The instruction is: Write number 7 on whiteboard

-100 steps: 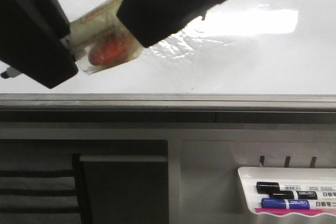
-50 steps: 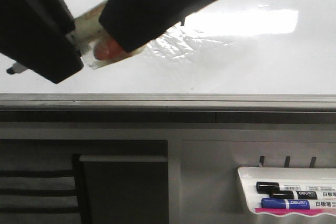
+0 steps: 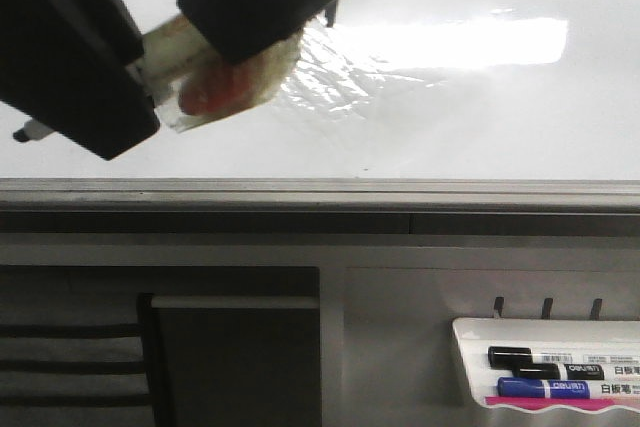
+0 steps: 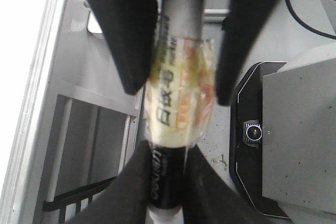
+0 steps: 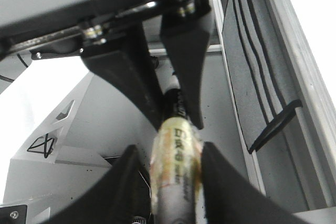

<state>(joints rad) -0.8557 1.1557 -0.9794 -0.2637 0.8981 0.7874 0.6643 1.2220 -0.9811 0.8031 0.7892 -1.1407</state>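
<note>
The whiteboard (image 3: pixel 480 117) fills the upper front view, with a grey edge strip (image 3: pixel 400 190) and a wrinkled shiny patch (image 3: pixel 340 72). My left gripper (image 3: pixel 130 82) is shut on the black end of a tape-wrapped marker (image 3: pixel 215 92); its small tip (image 3: pixel 22 133) sticks out to the left. My right gripper (image 3: pixel 215 47) straddles the marker's taped part with its jaws slightly apart. The left wrist view shows the left gripper (image 4: pixel 164 153) clamping the marker (image 4: pixel 176 103). The right wrist view shows the right gripper (image 5: pixel 170 153) loosely round it (image 5: pixel 176 156). A short thin dark part of the gripper shows by the right arm; I see no number 7 on the board.
A white marker tray (image 3: pixel 560 327) hangs at the lower right below the board, holding a black marker (image 3: pixel 550 357) and a blue marker (image 3: pixel 560 387). A dark panel (image 3: pixel 235 367) sits at the lower left under the board's frame.
My right gripper has slid left along the marker toward the left gripper, uncovering more of the wrinkled patch. The left gripper shifted slightly, then held still.
</note>
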